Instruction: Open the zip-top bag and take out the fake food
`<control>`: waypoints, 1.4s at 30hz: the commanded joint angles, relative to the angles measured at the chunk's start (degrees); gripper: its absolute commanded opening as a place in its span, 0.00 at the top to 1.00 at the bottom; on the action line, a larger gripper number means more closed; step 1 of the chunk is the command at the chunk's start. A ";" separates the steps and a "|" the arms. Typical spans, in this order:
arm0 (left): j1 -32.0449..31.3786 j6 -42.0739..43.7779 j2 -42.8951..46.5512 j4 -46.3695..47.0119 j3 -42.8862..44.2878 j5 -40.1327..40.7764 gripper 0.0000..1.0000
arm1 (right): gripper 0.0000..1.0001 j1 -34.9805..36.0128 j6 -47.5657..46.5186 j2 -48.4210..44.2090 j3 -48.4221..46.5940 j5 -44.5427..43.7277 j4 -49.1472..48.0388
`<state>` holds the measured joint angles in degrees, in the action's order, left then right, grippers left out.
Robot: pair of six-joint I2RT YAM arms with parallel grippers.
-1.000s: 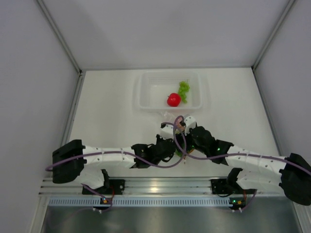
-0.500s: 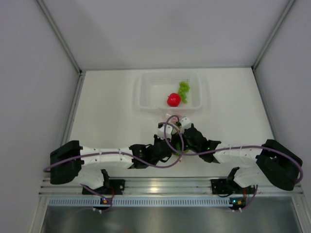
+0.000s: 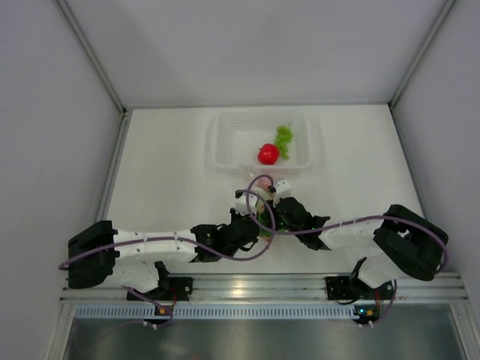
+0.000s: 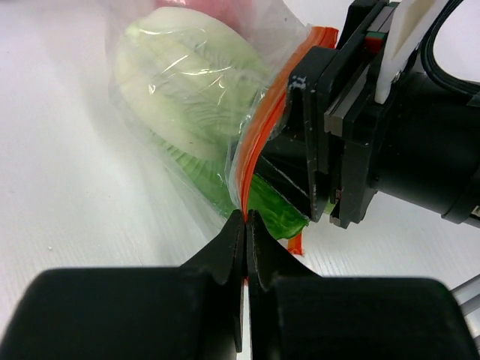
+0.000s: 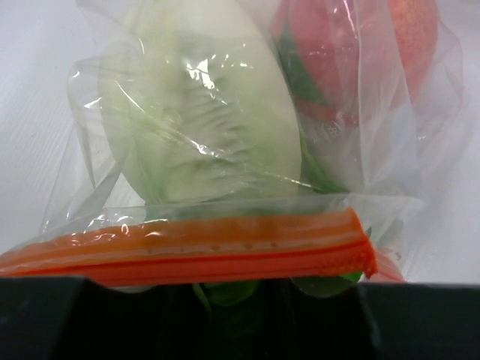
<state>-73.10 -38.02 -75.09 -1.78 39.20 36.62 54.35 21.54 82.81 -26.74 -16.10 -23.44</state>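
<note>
**Zip-top bag pinched at its orange strip, food not out yet**

The zip-top bag lies on the white counter, near the middle. It sits btw the two hands & just in front of the clear tray.

The left hand is shut tight on one end of the orange zip strip, w/ the strip squeezed flat btw its black tips. I think it holds there so the floppy bag can't slide, & so one side of the mouth is pinned for pulling.

The right hand is pushed up close to the same strip from the other side. Its own camera shows the strip lying just above its dark fingers. I can't tell if it has grabbed the strip or is only near it.

The bag is thin, see-through & crinkly, w/ shiny folds. The strip is thicker & stiffer w/ little stripes, so it's prob. the best bit to grab. Plain plastic would just slip.

Inside are a pale green lettuce, ribbed & leaf-shaped, & a smooth pinkish-red round fruit behind it.

The tray is stiff w/ a raised rim, good for stopping round things rolling off. A shiny red tomato & a bumpy green grape bunch sit in it.
</note>
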 commanded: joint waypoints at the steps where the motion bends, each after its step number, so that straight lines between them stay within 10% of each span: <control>1: 0.06 -1.18 3.72 4.77 -1.23 0.02 1.00 | 0.75 0.41 1.14 -0.62 0.55 -0.08 0.68; 4: 0.33 -0.30 3.64 4.60 -1.85 1.78 1.00 | 1.00 0.58 1.58 -4.05 0.46 1.59 1.90; 21: 0.59 -3.71 -0.67 2.05 -3.25 11.09 1.00 | 1.00 0.94 10.98 -18.99 -9.20 10.90 28.27; 33: 0.50 -13.57 1.35 -6.04 -3.07 22.88 1.00 | 1.00 1.73 15.38 -29.19 -1.39 33.58 26.25; 42: 0.59 -13.84 6.71 -7.36 -4.05 25.08 1.00 | 1.00 10.42 7.47 -28.32 -1.12 32.62 30.82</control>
<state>-73.65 -51.75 -70.22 -7.66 35.73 54.50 59.72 33.45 55.55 -27.35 8.32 6.02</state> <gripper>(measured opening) 0.022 0.226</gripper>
